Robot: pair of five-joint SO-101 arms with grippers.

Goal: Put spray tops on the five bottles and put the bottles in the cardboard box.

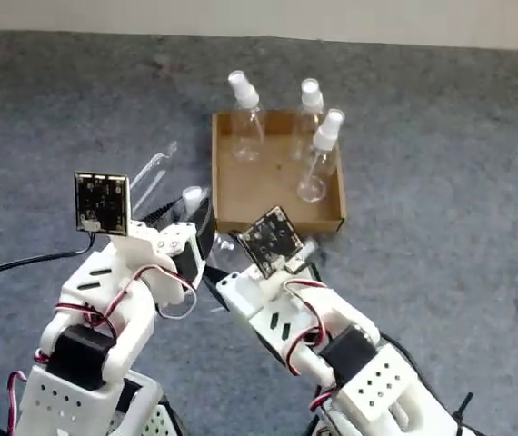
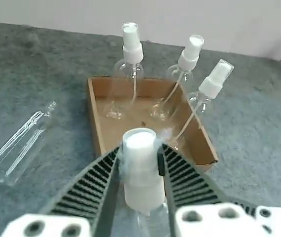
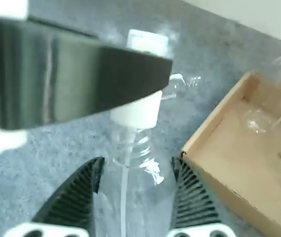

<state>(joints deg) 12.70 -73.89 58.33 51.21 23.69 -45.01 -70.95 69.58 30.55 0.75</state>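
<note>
Grey carpet [image 1: 441, 109] underfoot | cardboard box [image 1: 277, 222]: three capped bottles [image 1: 246, 127] standing inside | bare bottle [image 2: 19, 145] lying on carpet, apart from box | my left pincer [image 2: 139, 152]: pinching spray top [image 2: 139, 165] | my right pincer [image 3: 138, 165]: clamped on held bottle [image 3: 140, 148] directly under that top, tube down its neck, just beside box wall.
</note>
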